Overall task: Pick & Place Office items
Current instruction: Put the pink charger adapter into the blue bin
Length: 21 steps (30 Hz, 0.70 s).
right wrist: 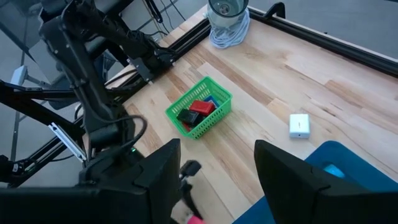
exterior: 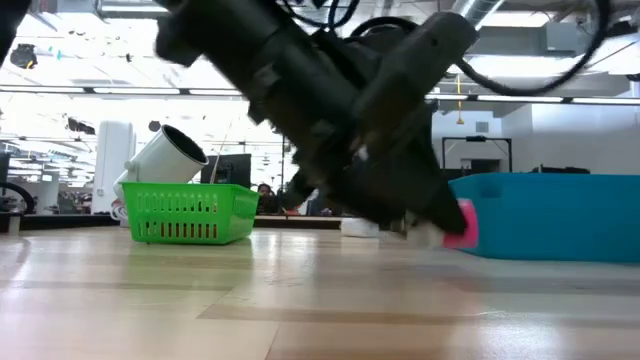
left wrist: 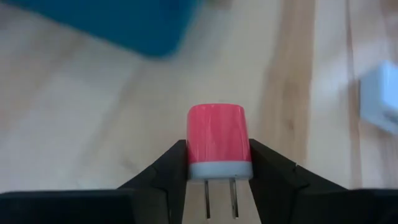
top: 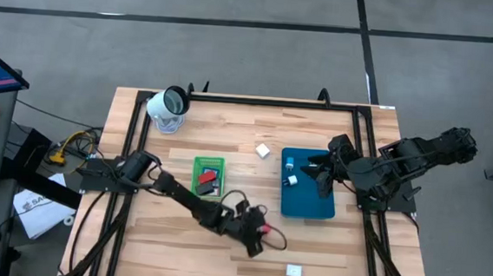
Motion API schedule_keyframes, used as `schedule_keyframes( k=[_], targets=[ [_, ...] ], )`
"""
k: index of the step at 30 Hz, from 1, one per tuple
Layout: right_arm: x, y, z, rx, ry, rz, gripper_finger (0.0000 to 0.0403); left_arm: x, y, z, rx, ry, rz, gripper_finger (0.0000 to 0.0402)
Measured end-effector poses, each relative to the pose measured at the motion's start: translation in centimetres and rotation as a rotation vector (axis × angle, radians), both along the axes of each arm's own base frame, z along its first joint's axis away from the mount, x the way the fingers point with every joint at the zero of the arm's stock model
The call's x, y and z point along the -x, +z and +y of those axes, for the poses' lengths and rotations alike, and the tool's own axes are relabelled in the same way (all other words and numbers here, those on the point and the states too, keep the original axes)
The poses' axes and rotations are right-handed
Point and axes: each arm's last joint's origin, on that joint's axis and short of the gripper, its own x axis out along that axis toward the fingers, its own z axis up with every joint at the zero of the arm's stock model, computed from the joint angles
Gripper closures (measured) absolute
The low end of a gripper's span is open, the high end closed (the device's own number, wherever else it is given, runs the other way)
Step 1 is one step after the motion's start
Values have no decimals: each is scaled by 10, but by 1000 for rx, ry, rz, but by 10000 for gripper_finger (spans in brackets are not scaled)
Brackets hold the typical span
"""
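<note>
Left gripper is clamped on a red charger plug, blue tray just ahead; right gripper hangs open.

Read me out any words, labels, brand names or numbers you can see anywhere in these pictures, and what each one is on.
None can be read.
White paper on the floor beside the table: dark print, too small to read.
Red charger in the left gripper: no marking shows.
Green tray, blue tray: no labels.
</note>
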Motion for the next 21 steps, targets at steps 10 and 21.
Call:
schedule_keyframes(
  k=[10, 21],
  targets=[
    [-2, -1, -7, -21, -59, -3, 204, -7, 87, 56, -76, -58, -159, 272],
    [-8, 0, -29, -8, -209, -24, 204, -22, 91, 141, -128, -156, -158, 272]
  ],
)
